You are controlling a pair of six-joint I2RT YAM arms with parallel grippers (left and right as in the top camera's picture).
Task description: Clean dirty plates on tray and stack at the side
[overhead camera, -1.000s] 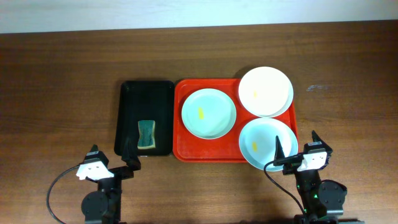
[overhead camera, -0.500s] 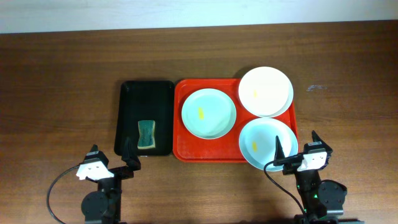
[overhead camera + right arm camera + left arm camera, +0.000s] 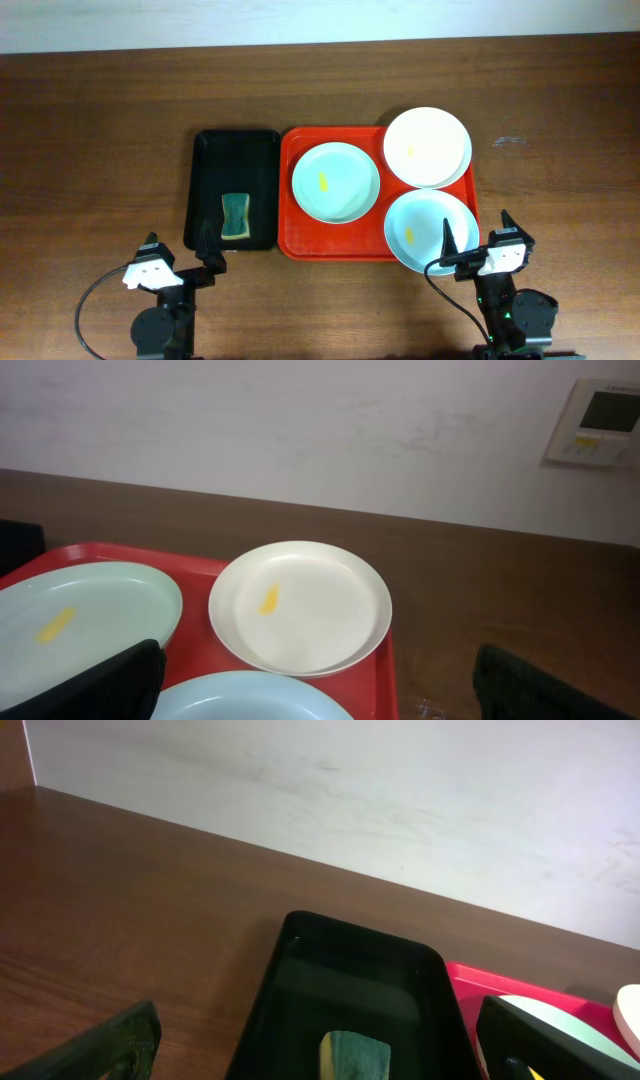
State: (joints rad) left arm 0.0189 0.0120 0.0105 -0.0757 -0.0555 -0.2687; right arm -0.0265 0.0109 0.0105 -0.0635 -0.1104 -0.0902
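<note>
The red tray (image 3: 290,205) holds three plates, each with a small yellow smear. A mint-blue plate (image 3: 336,181) lies at its left, a white plate (image 3: 428,147) overhangs the far right corner, and a second mint-blue plate (image 3: 432,231) overhangs the near right edge. My left gripper (image 3: 180,246) rests open near the table's front edge, below the black tray. My right gripper (image 3: 476,232) is open beside the near mint plate's right rim. In the right wrist view the white plate (image 3: 300,605) lies ahead between the open fingertips (image 3: 90,685). Neither gripper holds anything.
A narrow black tray (image 3: 236,150) sits against the red tray's left side, with a green and yellow sponge (image 3: 236,217) near its front end. The left wrist view looks along this tray (image 3: 300,935) at the sponge (image 3: 355,1055). A white wall rises behind the table.
</note>
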